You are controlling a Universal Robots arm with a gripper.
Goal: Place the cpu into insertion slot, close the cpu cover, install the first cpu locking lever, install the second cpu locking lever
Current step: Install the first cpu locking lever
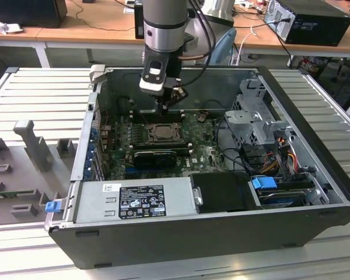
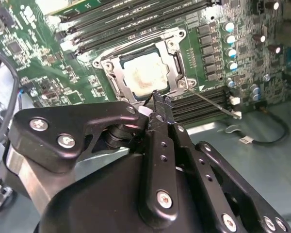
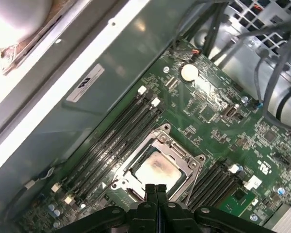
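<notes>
While the cpu [image 3: 155, 167] sits in the insertion slot [image 3: 137, 161] under the lowered cpu cover [image 3: 178, 156], the end effector [image 1: 166, 107] hangs clenched at the slot's twelve o'clock in the exterior view, inside the case [image 1: 210, 233].

An open black computer case [image 1: 192, 239] lies on a grey slatted table [image 1: 41, 93] in the exterior view. Reading that case as a dial, the labelled power supply [image 1: 134, 201] sits at 7 o'clock, the metal drive cage [image 1: 254, 125] at 2 and a blue tab [image 1: 264, 182] at 4. A wooden desk [image 1: 93, 29] runs past 12. The first wrist view shows a coin battery [image 3: 189, 72] and black memory slots [image 3: 116, 131], well apart.
</notes>
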